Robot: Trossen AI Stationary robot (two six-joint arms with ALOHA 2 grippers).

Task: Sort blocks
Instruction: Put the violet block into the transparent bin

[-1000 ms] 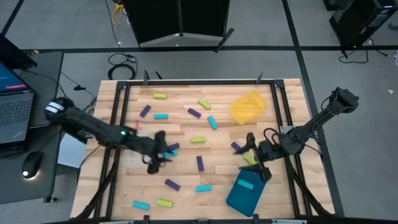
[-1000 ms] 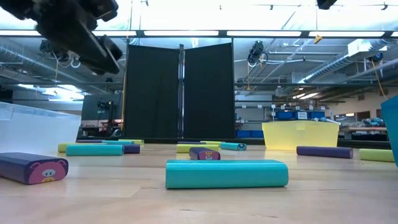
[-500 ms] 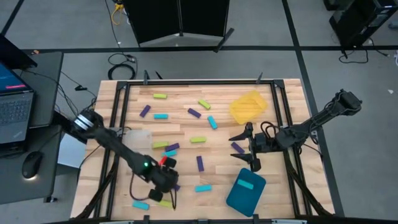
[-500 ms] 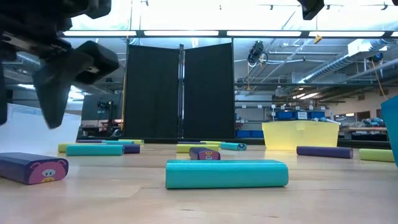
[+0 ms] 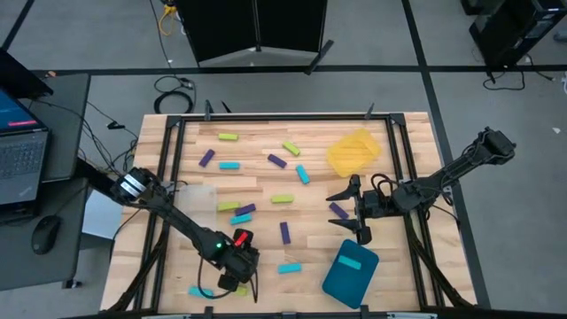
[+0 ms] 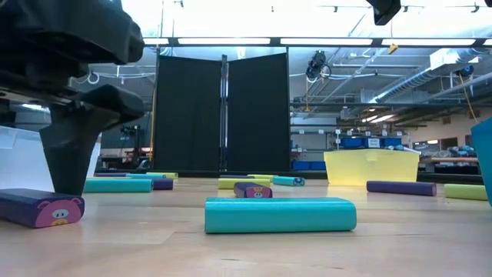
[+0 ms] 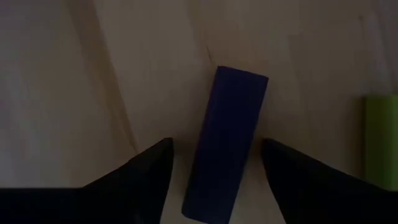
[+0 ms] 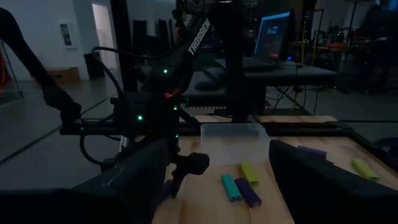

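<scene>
Where blocks (image 5: 282,199) scatter: wooden table (image 5: 266,182).

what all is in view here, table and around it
purple blocks: six, purple, five scattered on the table, one between the left gripper's fingers
cyan blocks: six, cyan-blue, five on the table, one in the teal tray
yellow-green blocks: at least five, yellow-green, scattered on the table
yellow tray: one, yellow, far right part of the table
teal tray: one, teal, near right edge
clear tray: one, clear, left side
table: one, light wood
laptop: one, dark, on a desk left of the table
left gripper: one, dark, open, down over a purple block near the front edge
right gripper: one, dark, open, above the table's right side
</scene>
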